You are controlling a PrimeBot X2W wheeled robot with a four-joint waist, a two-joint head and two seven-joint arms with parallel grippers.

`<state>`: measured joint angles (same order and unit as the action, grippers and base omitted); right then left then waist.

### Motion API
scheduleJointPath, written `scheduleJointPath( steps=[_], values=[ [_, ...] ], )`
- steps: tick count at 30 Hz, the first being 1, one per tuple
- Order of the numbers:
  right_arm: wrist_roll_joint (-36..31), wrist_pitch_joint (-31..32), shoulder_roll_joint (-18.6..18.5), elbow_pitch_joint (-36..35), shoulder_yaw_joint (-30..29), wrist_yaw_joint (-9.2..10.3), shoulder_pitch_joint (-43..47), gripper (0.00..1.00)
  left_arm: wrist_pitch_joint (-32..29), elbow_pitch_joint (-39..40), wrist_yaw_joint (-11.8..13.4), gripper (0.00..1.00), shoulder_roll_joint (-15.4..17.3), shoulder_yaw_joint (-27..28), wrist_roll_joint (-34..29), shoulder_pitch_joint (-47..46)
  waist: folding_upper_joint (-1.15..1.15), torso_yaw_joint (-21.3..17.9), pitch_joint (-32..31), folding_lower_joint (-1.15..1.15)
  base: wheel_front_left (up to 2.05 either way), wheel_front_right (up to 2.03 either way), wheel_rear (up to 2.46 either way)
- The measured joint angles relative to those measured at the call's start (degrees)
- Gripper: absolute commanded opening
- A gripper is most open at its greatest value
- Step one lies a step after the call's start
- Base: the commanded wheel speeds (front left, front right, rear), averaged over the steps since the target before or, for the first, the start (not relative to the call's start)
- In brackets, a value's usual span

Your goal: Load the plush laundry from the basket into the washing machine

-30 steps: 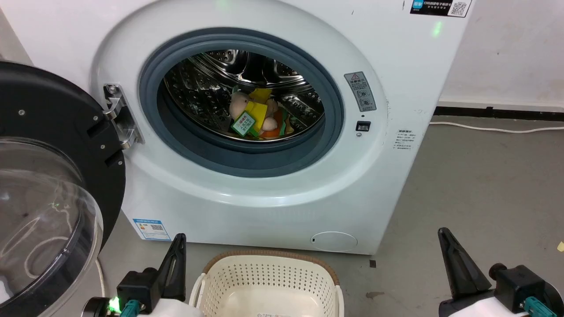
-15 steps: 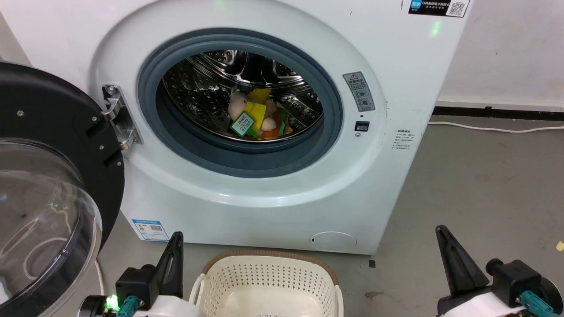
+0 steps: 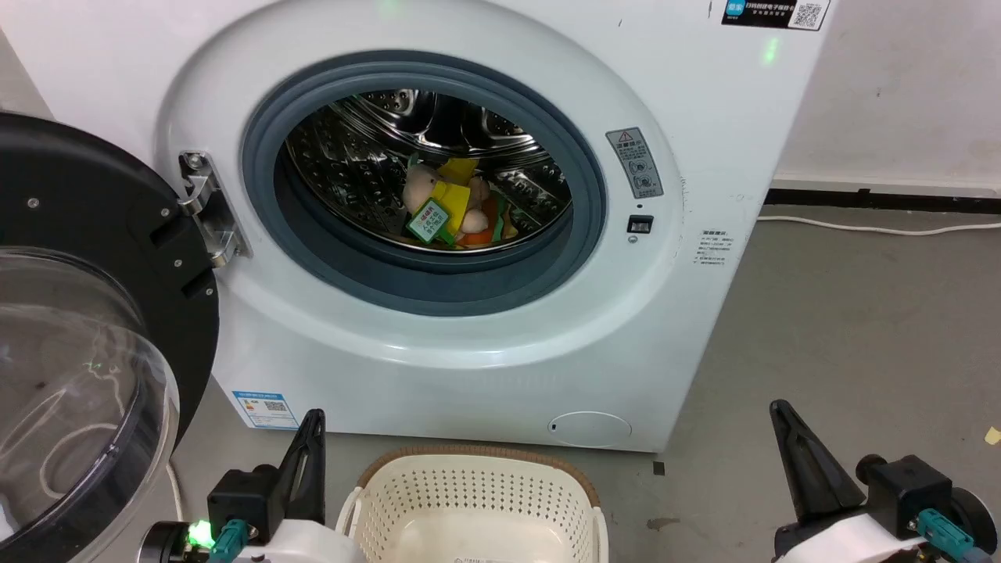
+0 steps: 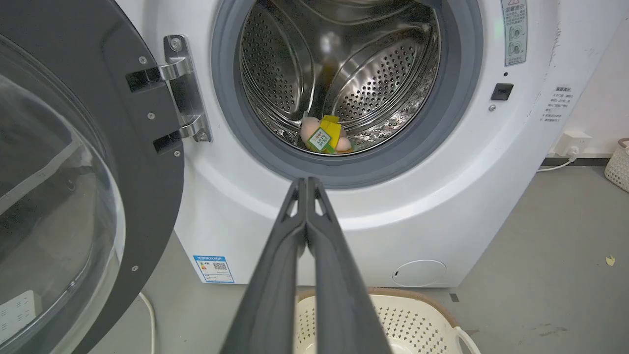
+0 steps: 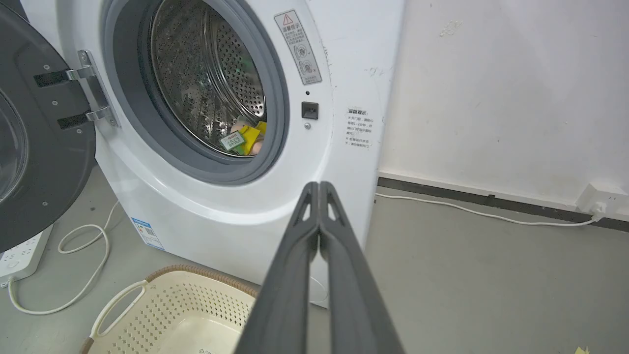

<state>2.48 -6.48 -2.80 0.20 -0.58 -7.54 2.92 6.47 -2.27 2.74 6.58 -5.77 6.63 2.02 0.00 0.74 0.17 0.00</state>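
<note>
Small orange-and-yellow plush toy with green-white hang tag (image 3: 442, 209), lying low in the shiny perforated steel drum (image 3: 344, 164) of the white front-loading washing machine (image 3: 469, 360); black-framed door (image 3: 86, 227) open. Cream perforated plastic basket (image 3: 477, 500) on the floor just before the machine. Left gripper (image 4: 306, 182) and right gripper (image 5: 319, 185): fingers pressed together, holding nothing.

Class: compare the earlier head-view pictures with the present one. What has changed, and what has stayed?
Nothing was moved, gripped or released; the whole head view drifts slightly left, so only the camera shifted. The plush toy stays in the drum of the washing machine, the door open, the basket in front, the left claw and right claw shut.
</note>
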Motion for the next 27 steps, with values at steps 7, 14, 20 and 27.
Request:
scheduleJointPath(
  steps=[7, 14, 20, 27],
  values=[
    [-0.3, 0.8, 0.0, 0.0, 0.1, 0.0, -0.1, 0.0, -0.9, 0.2, -0.4, 0.0, -0.3, 0.8, -0.6, -0.2, 0.0, -0.1, 0.0, 0.0, 0.0, 0.0, 0.0],
    [-0.5, 1.6, 0.0, 0.0, 0.2, 0.0, -0.3, 0.0, -1.5, 0.4, -0.8, 0.0, -0.7, 1.4, -1.5, -0.6, 0.0, -0.2, 0.0, 0.0, 0.0, 0.0, 0.0],
    [-0.6, 2.4, 0.0, 0.0, 0.2, 0.0, -0.9, 0.0, -2.3, 0.6, -1.0, 0.0, -1.2, 2.1, -2.1, -0.6, 0.0, -0.3, -0.1, 0.0, 0.0, 0.0, 0.0],
    [-1.0, 3.4, 0.0, 0.0, 0.3, 0.0, -1.2, 0.0, -3.4, 1.0, -1.4, 0.0, -1.9, 3.0, -3.3, -0.9, 0.0, -0.4, -0.1, 0.0, 0.0, 0.0, 0.0]
  ],
)
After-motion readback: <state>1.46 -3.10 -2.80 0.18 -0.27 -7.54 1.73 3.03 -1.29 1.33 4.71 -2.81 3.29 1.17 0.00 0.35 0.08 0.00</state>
